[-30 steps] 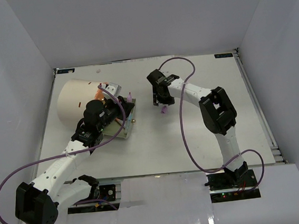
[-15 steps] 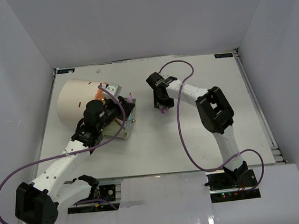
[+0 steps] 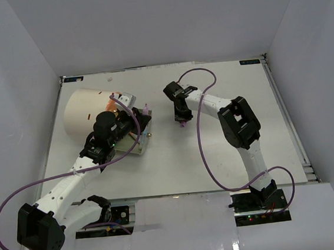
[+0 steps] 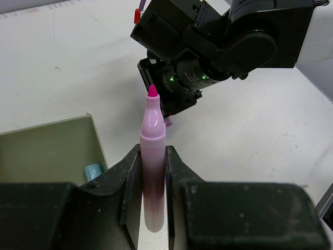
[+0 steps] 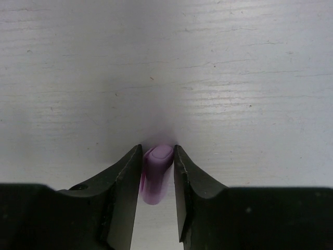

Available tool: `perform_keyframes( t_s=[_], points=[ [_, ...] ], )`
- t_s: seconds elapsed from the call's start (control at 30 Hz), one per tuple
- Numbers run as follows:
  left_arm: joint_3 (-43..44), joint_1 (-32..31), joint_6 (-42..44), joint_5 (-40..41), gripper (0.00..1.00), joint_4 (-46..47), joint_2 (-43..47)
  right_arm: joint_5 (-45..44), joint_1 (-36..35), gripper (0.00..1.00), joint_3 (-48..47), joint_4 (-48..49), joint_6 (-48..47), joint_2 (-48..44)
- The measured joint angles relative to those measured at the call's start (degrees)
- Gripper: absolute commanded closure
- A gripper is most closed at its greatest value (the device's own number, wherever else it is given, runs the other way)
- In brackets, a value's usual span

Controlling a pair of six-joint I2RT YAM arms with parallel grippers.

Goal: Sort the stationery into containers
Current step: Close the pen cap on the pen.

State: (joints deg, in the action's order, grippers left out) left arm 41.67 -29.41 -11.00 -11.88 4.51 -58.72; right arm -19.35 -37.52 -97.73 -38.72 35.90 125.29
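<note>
- Table (image 3: 217, 155): cream cylinder (image 3: 83, 112) lies on its side, far left, with one drawer (image 4: 47, 151) pulled out.
- Left gripper (image 4: 152, 156), beside the drawer, is clamped on a pink marker (image 4: 152, 130), tip pointing out past the fingers.
- Right gripper (image 5: 157, 151), mid-table, has its jaws narrow, pinching a purple block (image 5: 156, 169) on the tabletop.

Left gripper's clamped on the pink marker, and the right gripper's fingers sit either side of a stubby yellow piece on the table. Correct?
One slip: the right wrist view shows the right gripper flanking a purple piece, not a yellow one. The left gripper is indeed clamped on the pink marker.
</note>
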Motion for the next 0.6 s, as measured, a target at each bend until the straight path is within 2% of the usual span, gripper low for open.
perform_keyframes(
  t_s=[0.13,0.23,0.47,0.6],
  points=[
    [0.00,0.00,0.00,-0.31,1.00,0.02,0.00,0.00,0.02,0.76,1.03,0.90,-0.24,-0.66],
    [0.00,0.00,0.00,-0.81,1.00,0.07,0.00,0.61,0.02,0.89,4.90,3.76,-1.09,-3.06],
    [-0.09,0.00,0.02,-3.82,0.99,0.85,0.00,3.34,-0.24,0.91,14.86,9.64,-6.40,-14.75],
    [-0.98,0.00,0.02,-7.23,0.99,2.78,0.22,5.44,-1.27,0.91,20.11,19.21,-10.36,-26.73]
  ],
)
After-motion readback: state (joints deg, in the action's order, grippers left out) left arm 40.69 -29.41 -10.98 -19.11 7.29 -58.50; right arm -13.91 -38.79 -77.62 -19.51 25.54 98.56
